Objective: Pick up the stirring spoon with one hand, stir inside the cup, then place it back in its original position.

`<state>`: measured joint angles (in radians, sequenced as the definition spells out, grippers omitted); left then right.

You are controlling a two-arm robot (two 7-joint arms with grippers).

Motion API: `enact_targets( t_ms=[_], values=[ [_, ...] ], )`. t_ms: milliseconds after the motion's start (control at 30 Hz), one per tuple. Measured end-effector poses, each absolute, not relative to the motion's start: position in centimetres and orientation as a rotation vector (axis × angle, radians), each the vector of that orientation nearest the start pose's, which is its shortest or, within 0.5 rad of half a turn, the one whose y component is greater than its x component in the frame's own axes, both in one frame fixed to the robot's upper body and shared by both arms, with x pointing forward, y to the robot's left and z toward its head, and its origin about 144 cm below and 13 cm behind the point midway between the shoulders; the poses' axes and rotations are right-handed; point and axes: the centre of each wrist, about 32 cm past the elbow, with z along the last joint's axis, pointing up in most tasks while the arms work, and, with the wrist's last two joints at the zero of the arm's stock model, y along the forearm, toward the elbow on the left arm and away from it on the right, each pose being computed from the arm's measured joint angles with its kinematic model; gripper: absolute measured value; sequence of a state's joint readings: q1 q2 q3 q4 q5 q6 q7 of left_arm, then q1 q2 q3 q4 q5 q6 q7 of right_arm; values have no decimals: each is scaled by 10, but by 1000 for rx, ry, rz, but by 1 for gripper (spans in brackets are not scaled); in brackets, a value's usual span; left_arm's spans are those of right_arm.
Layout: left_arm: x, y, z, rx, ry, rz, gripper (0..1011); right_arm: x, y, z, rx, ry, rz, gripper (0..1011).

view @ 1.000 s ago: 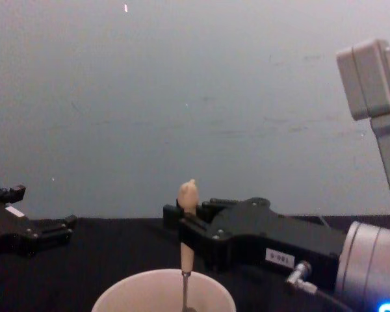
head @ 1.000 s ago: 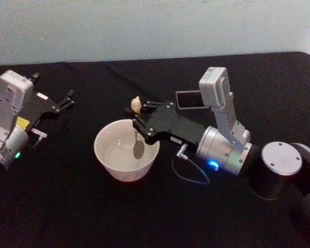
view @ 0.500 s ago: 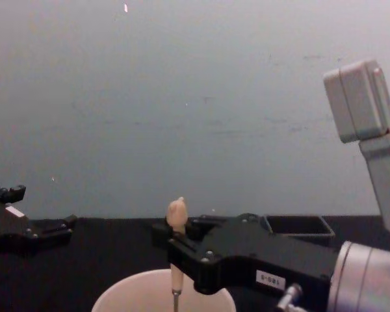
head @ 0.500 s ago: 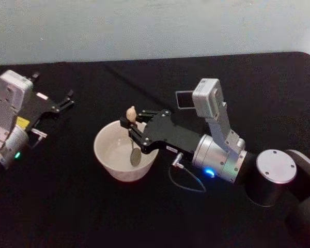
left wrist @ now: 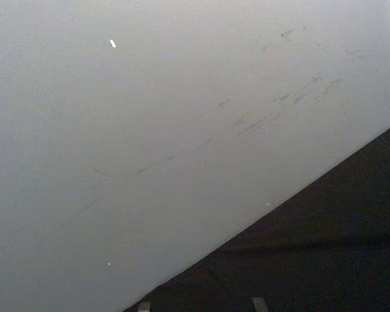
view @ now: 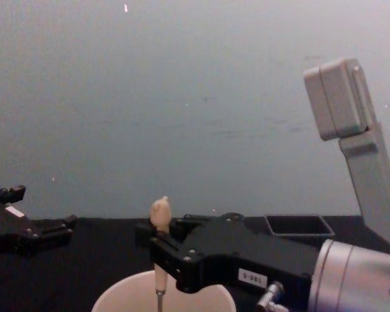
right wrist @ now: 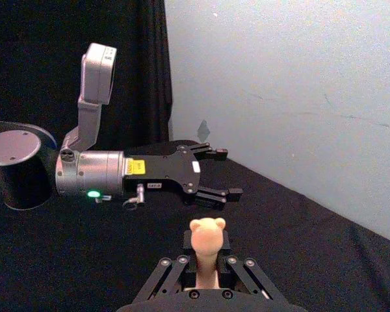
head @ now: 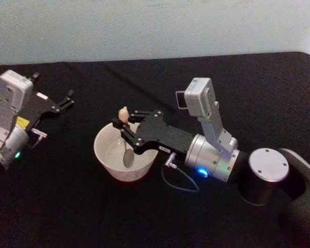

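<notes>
The cream-white cup (head: 109,157) stands mid-table; its rim (view: 117,290) shows low in the chest view. My right gripper (head: 125,128) is shut on the stirring spoon's beige handle (head: 123,114), which stands upright over the cup with its knob on top (view: 160,208) (right wrist: 207,231). The metal bowl of the spoon (head: 127,157) is down inside the cup. The dark holder (view: 298,225) sits behind my right arm, partly hidden by the wrist camera in the head view (head: 179,99). My left gripper (head: 68,100) rests open at the far left of the table, apart from everything (right wrist: 216,172) (view: 64,225).
A black cloth covers the table (head: 67,206). A pale wall runs along its back edge (head: 144,26). The right arm's base (head: 266,173) and a looped cable (head: 178,181) lie to the right of the cup.
My right gripper has carried the spoon leftward and toward me across the cup over the last second. The holder behind the arm came into sight in the chest view. The left arm stayed still.
</notes>
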<state>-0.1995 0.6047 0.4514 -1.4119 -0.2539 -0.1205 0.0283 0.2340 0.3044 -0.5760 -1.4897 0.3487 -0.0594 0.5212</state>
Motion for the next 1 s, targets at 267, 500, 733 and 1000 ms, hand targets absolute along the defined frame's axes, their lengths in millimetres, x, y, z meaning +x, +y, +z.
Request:
enact_targets(
  t_ms=[267,500,733,1000],
  values=[
    [489,310,1140,305,-285,1248,1001,488,-150,1151,-7,-39,-548,159],
    [489,310,1140,305,-285,1248,1001,493,-152,1150,-12,-43,-582,159],
    [489,310,1140,305,-285,1248,1001,494,-157,1151,-14,-45,-601,159],
    [489,310,1140,304,-285,1248,1001,488,-164,1152,-17,-43,-601,160]
  ],
)
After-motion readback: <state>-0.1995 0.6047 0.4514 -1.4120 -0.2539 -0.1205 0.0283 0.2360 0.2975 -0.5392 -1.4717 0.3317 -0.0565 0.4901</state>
